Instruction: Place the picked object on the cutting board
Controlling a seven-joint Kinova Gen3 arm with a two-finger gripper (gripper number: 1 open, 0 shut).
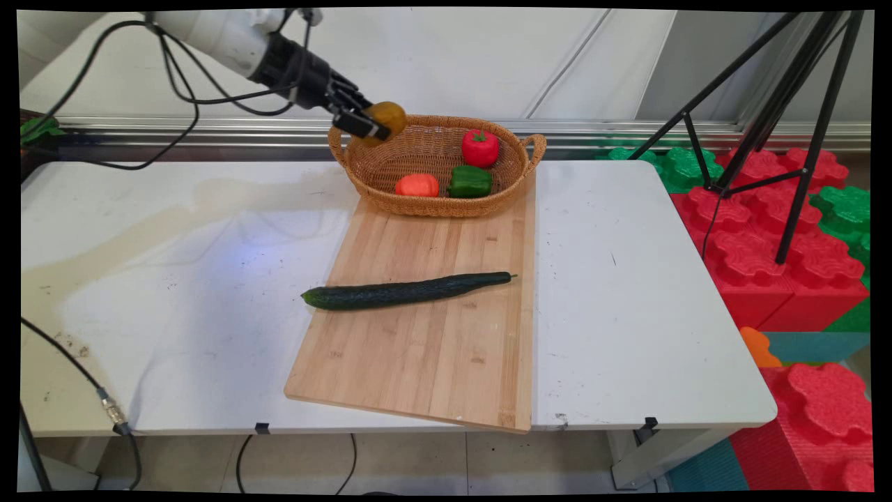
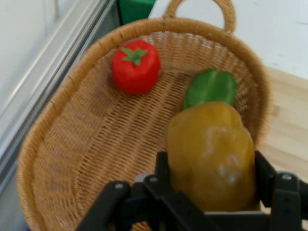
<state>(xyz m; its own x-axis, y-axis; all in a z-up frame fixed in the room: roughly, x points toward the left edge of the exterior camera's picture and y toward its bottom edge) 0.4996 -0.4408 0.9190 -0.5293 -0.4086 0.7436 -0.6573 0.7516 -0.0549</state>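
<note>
— From above, what do we see?
— The fingers (image 1: 373,125) grip a yellow pepper (image 1: 387,119) over the left rim of the basket (image 1: 376,183). Inside lie a tomato (image 1: 480,147), a green pepper (image 1: 470,181) and an orange piece (image 1: 417,185). A cucumber (image 1: 408,290) rests across the board (image 1: 425,355) on the table (image 1: 627,293).

— And from the hand?
— We see the fingers (image 2: 211,180) clamping the yellow pepper (image 2: 211,154) above the basket (image 2: 72,144), tomato (image 2: 135,66) and green pepper (image 2: 210,87) beyond.

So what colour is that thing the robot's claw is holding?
Yellow, a dull mustard shade: the pepper shows best in the hand view.
</note>
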